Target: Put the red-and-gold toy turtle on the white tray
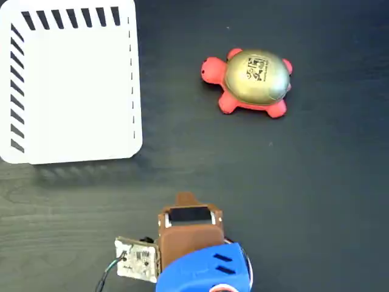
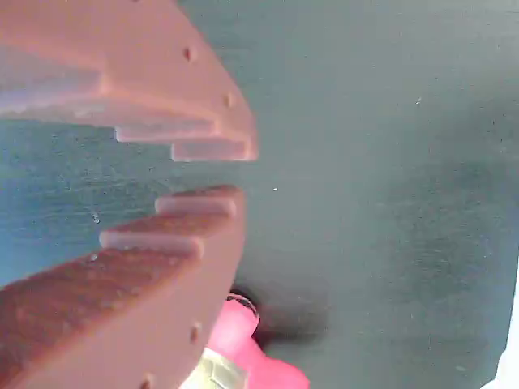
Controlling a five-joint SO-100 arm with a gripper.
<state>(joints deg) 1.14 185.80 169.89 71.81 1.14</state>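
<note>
turtle on the desk, tray apart

the toy turtle sits on the dark desk, well right of the white tray. the gripper holds nothing, its toothed fingers slightly parted, near the bottom edge.

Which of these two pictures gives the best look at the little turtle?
The fixed view: the red-and-gold toy turtle shows whole from above on the dark table, shell, head and feet. The wrist view catches only a pinkish-red bit of it at the bottom edge, partly behind a gripper finger.

One turtle, one tray, one arm with one gripper, all on one dark table.
</note>
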